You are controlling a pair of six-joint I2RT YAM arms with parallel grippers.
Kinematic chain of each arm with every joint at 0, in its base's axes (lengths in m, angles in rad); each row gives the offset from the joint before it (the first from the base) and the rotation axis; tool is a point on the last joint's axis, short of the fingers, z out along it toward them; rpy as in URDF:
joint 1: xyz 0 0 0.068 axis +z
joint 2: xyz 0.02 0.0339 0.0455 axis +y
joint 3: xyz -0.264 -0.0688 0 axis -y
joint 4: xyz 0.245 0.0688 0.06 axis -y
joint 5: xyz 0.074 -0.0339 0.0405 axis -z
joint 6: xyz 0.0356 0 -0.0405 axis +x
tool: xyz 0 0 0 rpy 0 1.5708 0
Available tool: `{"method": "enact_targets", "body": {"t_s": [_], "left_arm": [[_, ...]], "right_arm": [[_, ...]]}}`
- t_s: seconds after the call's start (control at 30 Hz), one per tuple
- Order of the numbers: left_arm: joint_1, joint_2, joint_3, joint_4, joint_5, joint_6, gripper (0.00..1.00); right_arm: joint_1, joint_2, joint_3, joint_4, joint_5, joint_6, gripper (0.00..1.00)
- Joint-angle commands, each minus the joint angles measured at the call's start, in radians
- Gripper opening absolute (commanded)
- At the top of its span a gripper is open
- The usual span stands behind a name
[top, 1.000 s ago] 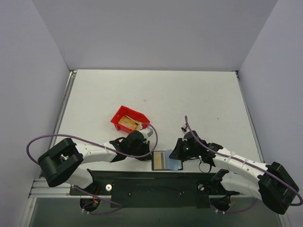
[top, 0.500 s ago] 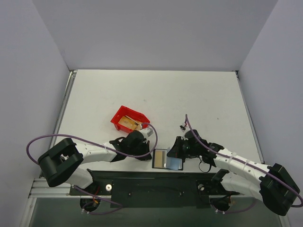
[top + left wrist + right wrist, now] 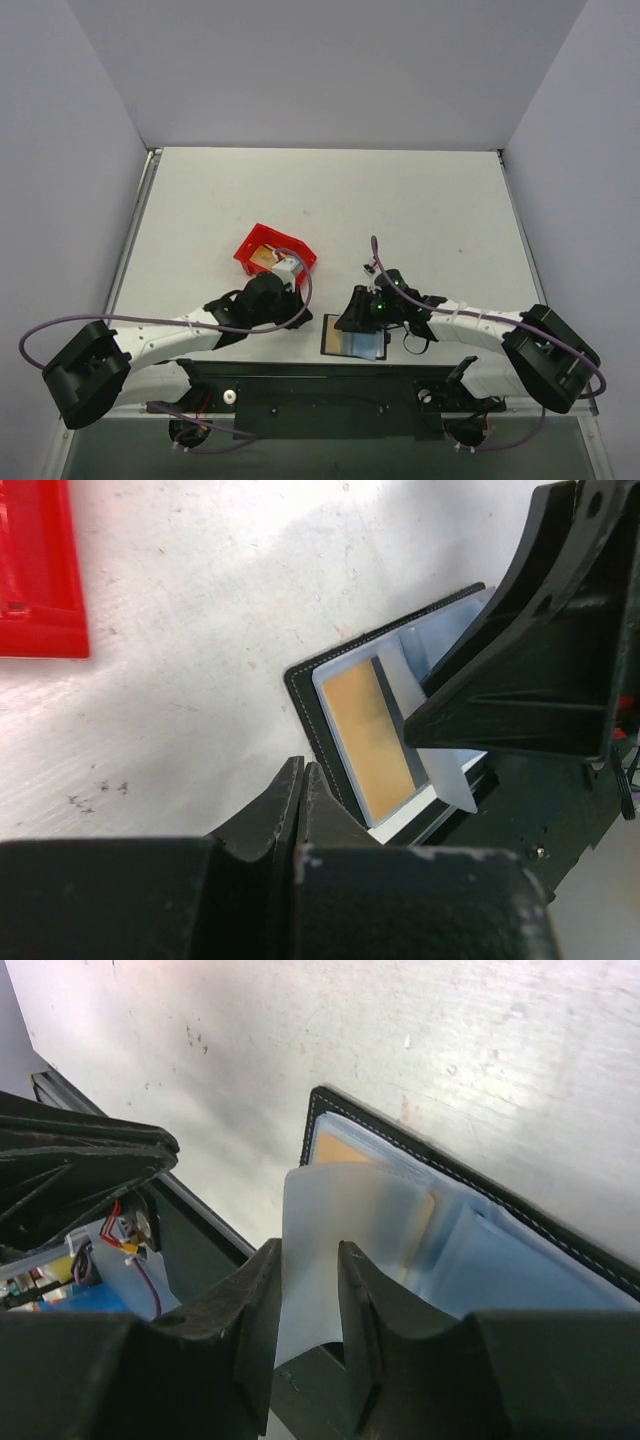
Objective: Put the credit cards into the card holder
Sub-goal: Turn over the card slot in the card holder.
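The card holder (image 3: 353,341) lies open at the near table edge, black outside, pale grey-blue inside (image 3: 330,670). One gold credit card (image 3: 375,730) sits in its left pocket and shows under a clear sleeve (image 3: 340,1150). More credit cards (image 3: 266,258) lie in the red bin. My right gripper (image 3: 355,312) hovers over the holder, its jaws a little apart, with a loose translucent sleeve flap (image 3: 310,1220) standing between them (image 3: 310,1260), unpinched. My left gripper (image 3: 303,770) is shut and empty, just left of the holder (image 3: 297,318).
A red plastic bin (image 3: 247,248) stands behind the left gripper, also at the top left of the left wrist view (image 3: 35,570). The black mounting plate (image 3: 320,400) runs along the near edge right beside the holder.
The left arm has drawn back to the left, away from the holder. The right gripper has moved left over the holder and its jaws have parted, releasing the sleeve.
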Motion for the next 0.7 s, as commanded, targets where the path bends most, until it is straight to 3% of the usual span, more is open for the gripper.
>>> {"method": "enact_targets", "body": {"t_s": [0.0,0.17,0.37,0.57,0.67], "left_arm": [[0.021,-0.038,-0.008,-0.027,-0.033,-0.002,0.0],[0.027,-0.051,-0.009,-0.029,-0.036,-0.009,0.0],[0.055,-0.086,0.003,-0.076,-0.085,-0.022,0.0],[0.168,-0.178,0.024,-0.144,-0.099,-0.036,0.0],[0.246,-0.215,0.047,-0.171,-0.093,-0.027,0.1]], "right_arm": [[0.018,0.065,0.061,0.11,-0.052,0.004,0.27],[0.025,0.125,0.078,0.152,-0.091,0.017,0.4],[0.025,0.125,0.105,0.149,-0.103,0.002,0.42],[0.005,0.08,0.312,-0.18,0.053,-0.199,0.42],[-0.041,0.115,0.435,-0.256,0.08,-0.272,0.42]]}}
